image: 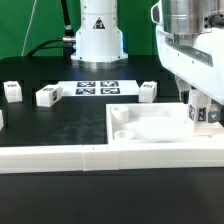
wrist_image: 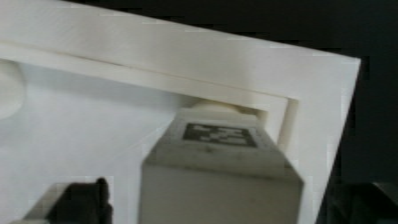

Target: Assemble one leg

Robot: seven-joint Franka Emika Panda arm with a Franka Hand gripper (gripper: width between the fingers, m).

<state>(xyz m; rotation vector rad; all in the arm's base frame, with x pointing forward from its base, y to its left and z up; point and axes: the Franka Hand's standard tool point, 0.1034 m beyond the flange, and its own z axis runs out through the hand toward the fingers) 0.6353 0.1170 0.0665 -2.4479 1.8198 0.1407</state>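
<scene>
A leg (image: 207, 117) stands upright in the corner of the large white tray-like part (image: 150, 137) at the exterior view's right. In the wrist view the leg (wrist_image: 217, 150) shows its tag and butts into the tray's corner (wrist_image: 294, 95). My gripper (image: 204, 108) straddles the leg from above. In the wrist view my gripper (wrist_image: 214, 205) has its dark left finger (wrist_image: 80, 200) standing apart from the leg, with a pale strip between. The other finger blends into the dark table. Three more legs lie on the table (image: 13, 91), (image: 48, 95), (image: 147, 91).
The marker board (image: 95, 87) lies at the table's middle, in front of the robot base (image: 97, 40). A long white border strip (image: 60, 158) runs along the front edge. Part of another white piece (image: 2, 118) shows at the exterior view's left edge.
</scene>
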